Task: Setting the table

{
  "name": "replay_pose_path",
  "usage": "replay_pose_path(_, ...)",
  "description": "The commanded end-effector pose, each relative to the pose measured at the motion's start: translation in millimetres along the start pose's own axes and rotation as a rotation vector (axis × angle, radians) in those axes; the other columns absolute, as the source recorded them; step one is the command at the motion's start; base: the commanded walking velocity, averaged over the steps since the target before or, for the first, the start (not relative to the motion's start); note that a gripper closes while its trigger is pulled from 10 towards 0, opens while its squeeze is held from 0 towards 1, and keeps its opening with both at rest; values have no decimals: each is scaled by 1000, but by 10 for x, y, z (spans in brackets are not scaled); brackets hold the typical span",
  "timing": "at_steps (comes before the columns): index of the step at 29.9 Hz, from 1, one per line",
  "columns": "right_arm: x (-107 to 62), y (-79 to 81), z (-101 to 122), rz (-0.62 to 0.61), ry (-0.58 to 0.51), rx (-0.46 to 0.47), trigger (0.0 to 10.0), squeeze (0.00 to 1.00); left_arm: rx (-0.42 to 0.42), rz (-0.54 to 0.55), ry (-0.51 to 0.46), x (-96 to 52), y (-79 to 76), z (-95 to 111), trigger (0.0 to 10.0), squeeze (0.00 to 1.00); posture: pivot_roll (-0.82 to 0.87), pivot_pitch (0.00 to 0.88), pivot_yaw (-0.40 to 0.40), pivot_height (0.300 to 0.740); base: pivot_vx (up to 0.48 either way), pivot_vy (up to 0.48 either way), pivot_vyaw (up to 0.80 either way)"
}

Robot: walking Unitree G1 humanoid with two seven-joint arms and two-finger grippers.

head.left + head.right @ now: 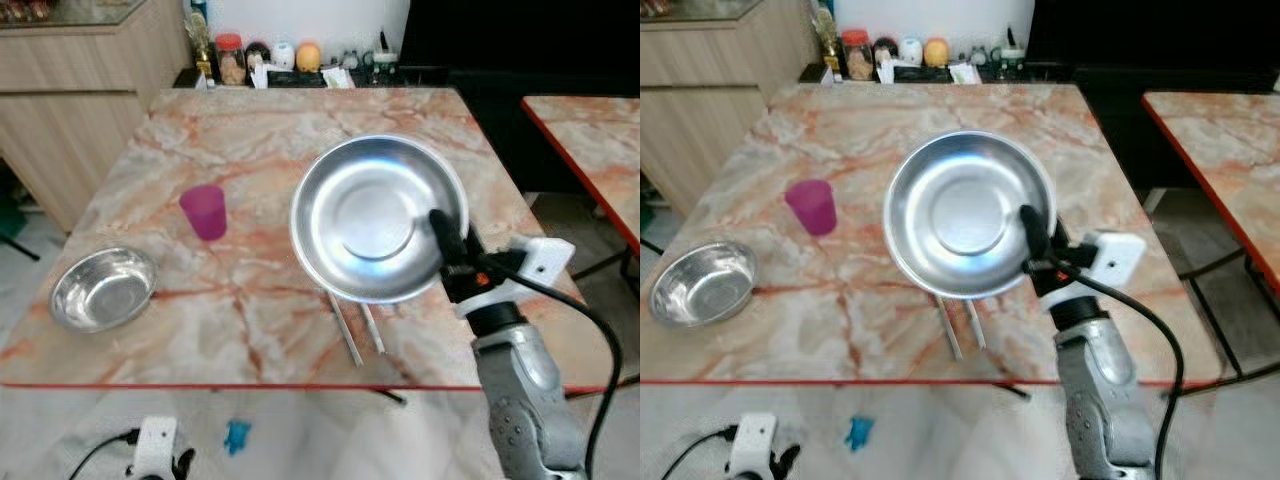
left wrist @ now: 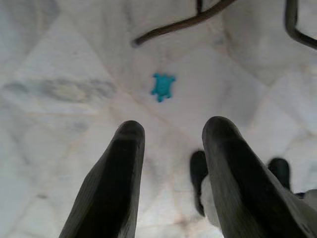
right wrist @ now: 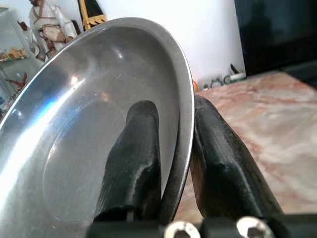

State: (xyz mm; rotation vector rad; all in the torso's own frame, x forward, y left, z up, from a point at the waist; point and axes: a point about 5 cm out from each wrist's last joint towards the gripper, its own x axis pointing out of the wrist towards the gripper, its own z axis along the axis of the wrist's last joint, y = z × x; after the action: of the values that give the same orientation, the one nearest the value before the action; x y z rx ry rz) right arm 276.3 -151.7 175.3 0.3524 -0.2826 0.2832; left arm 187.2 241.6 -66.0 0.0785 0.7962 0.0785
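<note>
On the marble table (image 1: 250, 130), taking the pink cup (image 1: 204, 211) as reference and reading left to right: a small steel bowl (image 1: 103, 289) sits to the cup's left and nearer the table's front edge, well apart from it. Right of the cup, the steel plate (image 1: 378, 218) is held tilted above the tabletop, its hollow facing up toward the head camera. Two pieces of cutlery (image 1: 357, 329) lie side by side under the plate's near rim, long axes running roughly front to back. Jars and bottles (image 1: 262, 57) stand beyond the far edge, behind the cup.

The right gripper (image 1: 452, 246) is clamped on the plate's right rim; in its wrist view one finger lies inside the dish (image 3: 136, 158), the other outside the rim. The plate extends left of the gripper, toward the cup.

The left gripper (image 2: 171, 158) hangs over the floor with fingers parted, holding nothing (a small blue scrap (image 2: 162, 86) lies on the tiles below it).

Judgement: lowering the plate straight down would land it partly on the cutlery; free marble lies farther from the front edge, between cup and plate.
</note>
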Motion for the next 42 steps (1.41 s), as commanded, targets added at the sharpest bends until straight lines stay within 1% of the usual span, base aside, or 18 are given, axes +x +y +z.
replay_pose_path(1,30,45,64,20,-31,-4,10000,0,-3,7,25,-24,26,-73,10000,0,-5,84,-11,740,0,-386,0)
replay_pose_path(7,-11,26,40,4,-19,1,10000,0,-7,-2,29,-21,-34,-92,10000,0,-18,91,-11,740,0,-387,0)
replay_pose_path(18,-28,26,38,-4,-16,-16,10000,0,7,-13,28,-9,-38,-63,10000,0,-31,75,-4,740,0,-386,0)
replay_pose_path(19,-29,26,38,-4,-16,-18,10000,0,7,-14,28,-9,-43,-63,10000,0,-36,63,-1,740,0,-386,0)
replay_pose_path(23,-20,35,47,0,-24,-37,10000,0,12,-18,32,-11,-52,-75,10000,0,-42,45,3,740,0,-385,0)
replay_pose_path(26,-6,23,43,-19,-29,-44,10000,0,19,-22,39,-14,-63,-91,10000,0,-45,35,5,740,0,-387,0)
replay_pose_path(36,10,6,44,-37,-32,-38,10000,0,24,-26,46,-22,-67,-115,10000,0,-52,11,4,740,0,-386,0)
replay_pose_path(39,14,9,40,-40,-33,-34,10000,0,25,-27,47,-22,-67,-117,10000,0,-55,10,6,740,0,-386,0)
replay_pose_path(42,35,15,50,-31,-33,-46,10000,0,26,-28,43,-17,-71,-102,10000,0,-52,26,10,740,0,-384,0)
